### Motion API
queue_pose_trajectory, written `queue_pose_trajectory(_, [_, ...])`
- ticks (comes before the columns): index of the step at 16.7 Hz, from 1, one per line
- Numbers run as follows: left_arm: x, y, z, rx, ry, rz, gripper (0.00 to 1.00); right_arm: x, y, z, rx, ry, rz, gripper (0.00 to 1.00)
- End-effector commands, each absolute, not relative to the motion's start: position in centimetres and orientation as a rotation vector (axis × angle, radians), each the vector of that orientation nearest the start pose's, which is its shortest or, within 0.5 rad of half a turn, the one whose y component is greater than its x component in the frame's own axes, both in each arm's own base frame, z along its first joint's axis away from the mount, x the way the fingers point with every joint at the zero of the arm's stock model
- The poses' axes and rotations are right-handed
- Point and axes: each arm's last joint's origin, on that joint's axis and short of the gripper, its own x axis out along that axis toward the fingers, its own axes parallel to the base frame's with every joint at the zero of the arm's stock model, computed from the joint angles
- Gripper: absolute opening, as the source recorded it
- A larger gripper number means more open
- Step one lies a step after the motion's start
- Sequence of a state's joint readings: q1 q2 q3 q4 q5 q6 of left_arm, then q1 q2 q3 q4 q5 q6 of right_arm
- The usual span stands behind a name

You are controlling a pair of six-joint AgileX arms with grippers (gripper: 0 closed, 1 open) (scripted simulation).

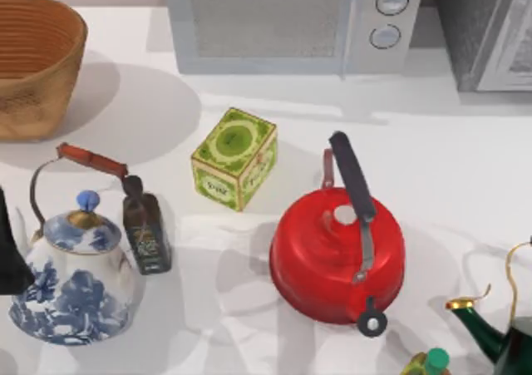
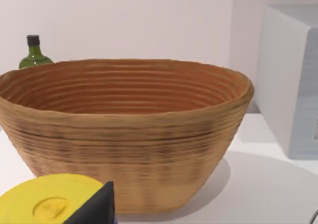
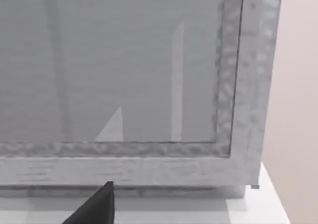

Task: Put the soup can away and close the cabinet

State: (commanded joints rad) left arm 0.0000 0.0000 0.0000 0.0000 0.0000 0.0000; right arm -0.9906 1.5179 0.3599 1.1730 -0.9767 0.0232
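White worktop (image 1: 465,167), near to far. At the near edge stand a glossy dark green pot (image 1: 509,340) with a thin gilt handle and a rounded blue-and-white kettle (image 1: 73,283) under a wire bail with a red-brown grip. A small dark bottle (image 1: 146,235) is just beside that kettle. Mid-worktop sits the squat, shiny red kettle (image 1: 332,259) with a black strap handle. Behind it is the square green tin (image 1: 234,159). At the far left is the coiled woven basket (image 1: 37,63). Along the back stand the white microwave (image 1: 291,22) and, in the far right corner, the grey speckled cabinet (image 1: 486,30). The left gripper (image 2: 99,206) hangs beside a round yellow lid (image 2: 49,201), facing the basket. The right gripper (image 3: 99,206) is close before the cabinet's pale framed panel (image 3: 114,65). Whether either pair of jaws is apart or together cannot be told, nor where the soup can lies relative to them.
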Motion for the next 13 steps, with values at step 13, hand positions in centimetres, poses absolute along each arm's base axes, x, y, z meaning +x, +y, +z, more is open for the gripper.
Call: queue_pose_trajectory(13, [10.6,-0.1,16.0,0.0,0.0,0.0,1.0,16.6,-22.5,18.4,-0.001,0.005,0.005,1.0])
